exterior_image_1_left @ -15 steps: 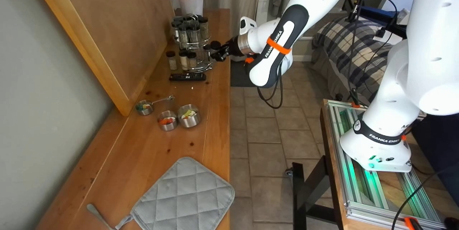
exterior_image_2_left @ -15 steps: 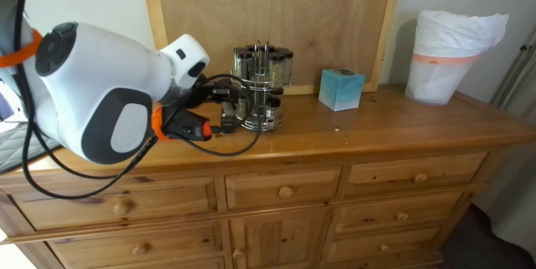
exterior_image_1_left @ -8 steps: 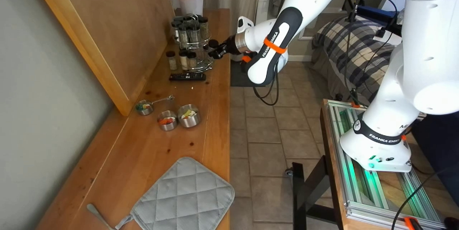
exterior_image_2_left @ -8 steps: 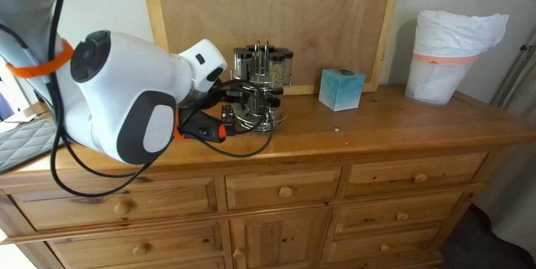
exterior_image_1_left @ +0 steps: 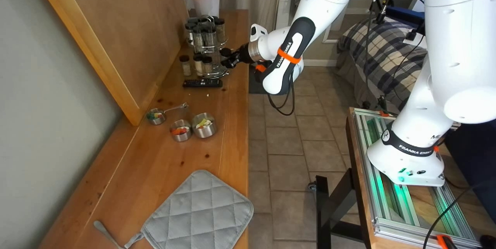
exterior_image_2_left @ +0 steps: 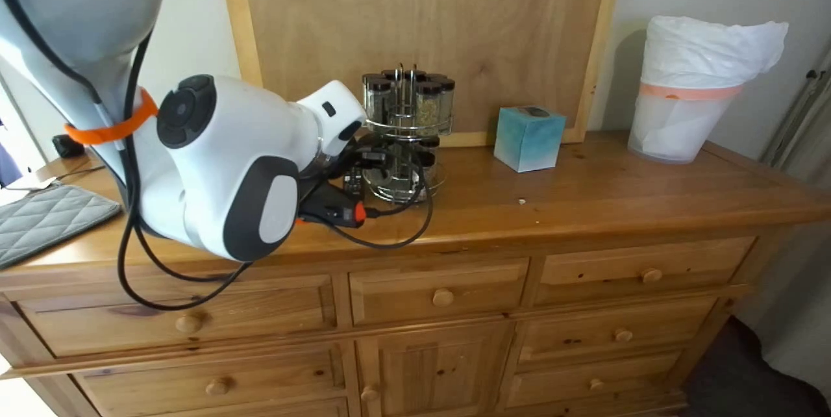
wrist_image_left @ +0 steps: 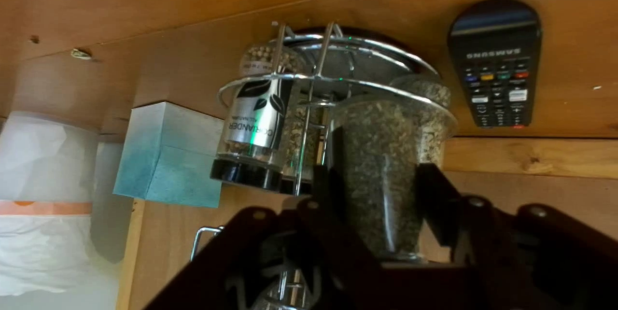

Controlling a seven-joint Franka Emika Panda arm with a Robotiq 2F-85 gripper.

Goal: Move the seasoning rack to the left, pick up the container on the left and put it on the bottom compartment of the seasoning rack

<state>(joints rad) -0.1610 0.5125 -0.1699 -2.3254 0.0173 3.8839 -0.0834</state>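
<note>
The seasoning rack (exterior_image_2_left: 406,136), a chrome wire stand with two tiers, is upright on the wooden dresser top. Several black-lidded jars fill its upper tier, and a few stand lower down. My gripper (wrist_image_left: 375,175) is shut on a clear glass jar of dried herbs, the container (wrist_image_left: 381,146); its dark lid (exterior_image_1_left: 225,52) rises above the fingertips in an exterior view. In the wrist view the jar's bottom end overlaps the ring of the bottom compartment (wrist_image_left: 289,77); I cannot tell whether it is inside. A coriander jar (wrist_image_left: 256,112) sits at one side of that tier.
A black remote (exterior_image_1_left: 202,83) lies beside the rack. Metal bowls (exterior_image_1_left: 204,125) and a grey pot holder (exterior_image_1_left: 201,214) are along the dresser. A blue box (exterior_image_2_left: 529,139) and a white-lined bin (exterior_image_2_left: 688,118) stand on the rack's far side. The wooden panel (exterior_image_2_left: 428,8) is behind.
My gripper has moved closer in to the rack's lower tier, carrying the jar, leftward in an exterior view and rightward as seen from another side. The rack has stayed in place.
</note>
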